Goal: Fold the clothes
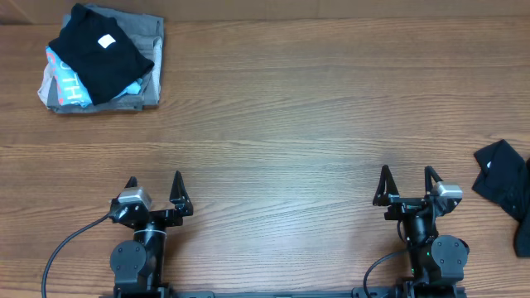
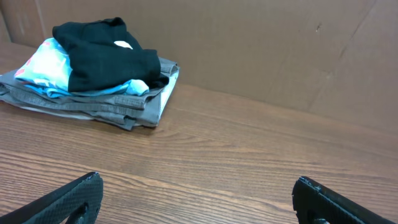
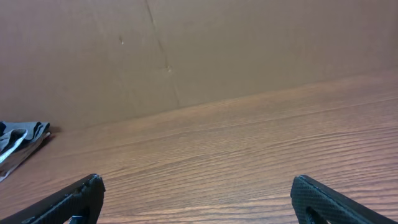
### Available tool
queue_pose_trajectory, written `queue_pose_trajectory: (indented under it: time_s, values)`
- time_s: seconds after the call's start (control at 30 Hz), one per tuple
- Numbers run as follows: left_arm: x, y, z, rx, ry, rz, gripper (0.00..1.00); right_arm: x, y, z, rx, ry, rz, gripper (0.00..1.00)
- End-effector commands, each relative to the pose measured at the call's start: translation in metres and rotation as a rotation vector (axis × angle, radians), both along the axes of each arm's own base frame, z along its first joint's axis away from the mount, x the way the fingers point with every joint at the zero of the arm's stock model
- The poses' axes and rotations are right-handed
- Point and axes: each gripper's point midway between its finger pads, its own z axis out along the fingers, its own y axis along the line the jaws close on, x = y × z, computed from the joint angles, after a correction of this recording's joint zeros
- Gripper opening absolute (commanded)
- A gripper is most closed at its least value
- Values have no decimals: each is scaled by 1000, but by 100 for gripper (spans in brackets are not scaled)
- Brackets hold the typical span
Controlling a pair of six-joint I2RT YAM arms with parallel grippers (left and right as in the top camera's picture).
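The black shirt (image 1: 502, 178) is seen crumpled at the right edge of the tabletop (image 1: 290, 124), partly out of view, rightward of the right pincer (image 1: 406, 174), the nearer one; its long axis cannot be told. The left pincer (image 1: 154, 179) and right pincer are held spread, empty.

surface: wooden table (image 1: 290, 124) | far left: folded garment stack (image 1: 103, 62) | right edge: black shirt (image 1: 505, 178)

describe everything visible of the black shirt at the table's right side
The black shirt lies crumpled and unfolded on the wooden table, at the right edge of the overhead view, which cuts part of it off. Soft dark fabric, one small white mark. Only the table touches it; the right tool stands apart.
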Motion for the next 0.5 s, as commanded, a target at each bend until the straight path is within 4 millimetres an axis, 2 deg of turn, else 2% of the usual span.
queue_pose_trajectory:
  time_s: [0.0,0.1,0.2,0.33,0.4,0.47]
  values:
    - [0,0,1,21,-6,0,100,0,1,-1,0,-8,4,100]
    - [0,0,1,21,-6,0,100,-1,11,11,66,-52,63,100]
    - [0,0,1,21,-6,0,100,-9,48,9,237,-4,282,100]
    - [0,0,1,21,-6,0,100,-20,74,7,322,48,439,100]
    - [0,0,1,21,-6,0,100,-25,82,17,364,32,498,100]
    - [0,0,1,21,-6,0,100,-35,92,40,328,-60,589,100]
